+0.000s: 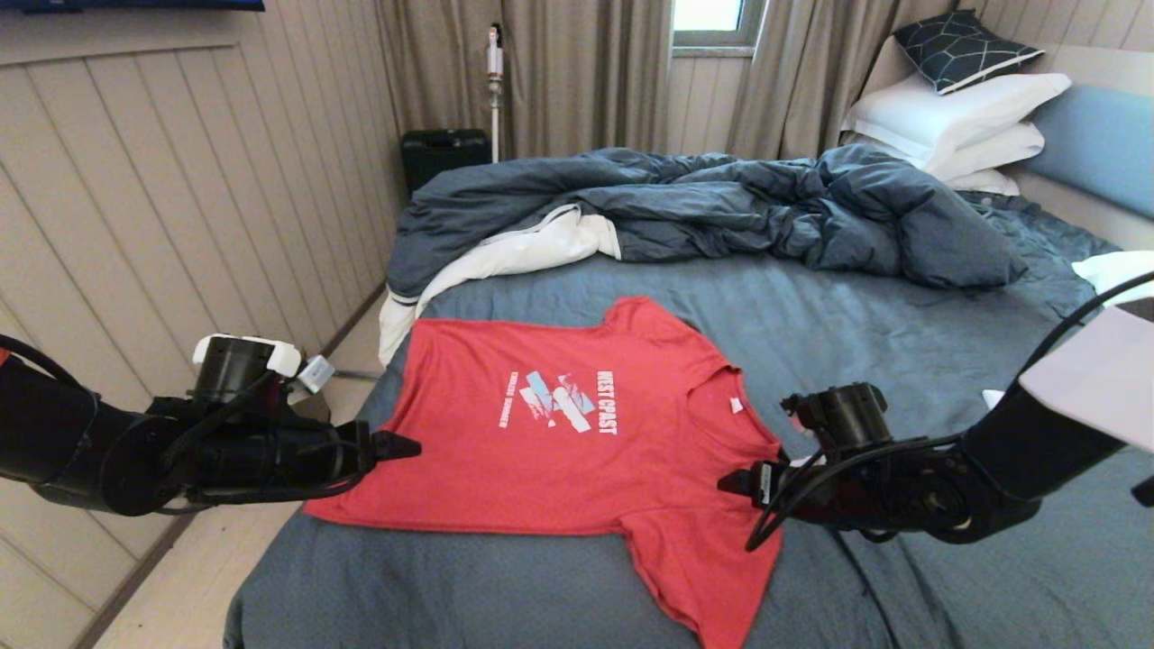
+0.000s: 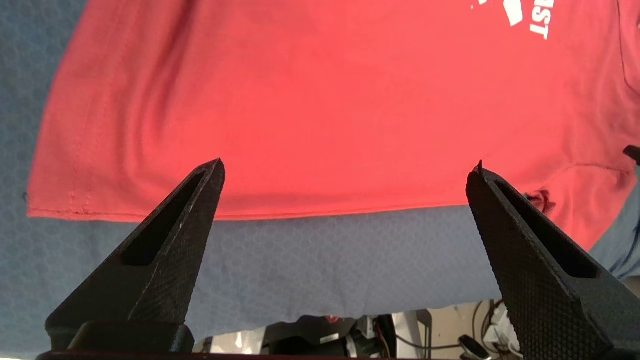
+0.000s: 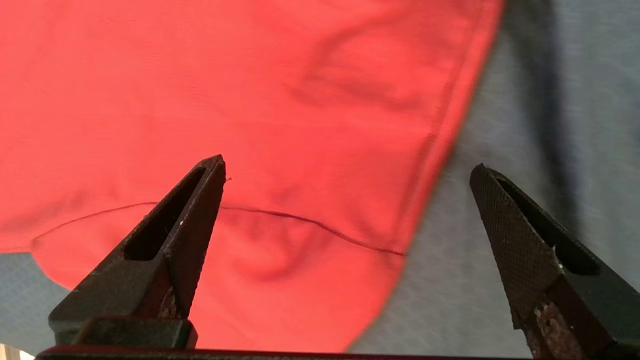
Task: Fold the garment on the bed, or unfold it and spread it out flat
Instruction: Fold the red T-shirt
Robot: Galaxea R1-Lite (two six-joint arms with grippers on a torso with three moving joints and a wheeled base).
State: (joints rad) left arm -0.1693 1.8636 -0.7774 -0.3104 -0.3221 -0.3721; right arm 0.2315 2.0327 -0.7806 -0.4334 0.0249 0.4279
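The red T-shirt (image 1: 577,433) lay spread flat, print up, on the bed (image 1: 811,333) sheet near its foot. The left gripper (image 1: 406,445) hovered at the shirt's hem edge, jaws wide open and empty. The right gripper (image 1: 732,482) hovered over the near sleeve, jaws likewise open.

Black arms, looped black cables; left hand (image 2: 345,172) fingers tapered, textured black.

Setting: home bedroom. Large bed with slate-blue sheet (image 1: 856,333), rumpled dark blue duvet (image 1: 721,207), stacked white pillows (image 1: 956,122), beige floor-length curtains (image 1: 559,72), pale wood-panelled wall (image 1: 180,180)
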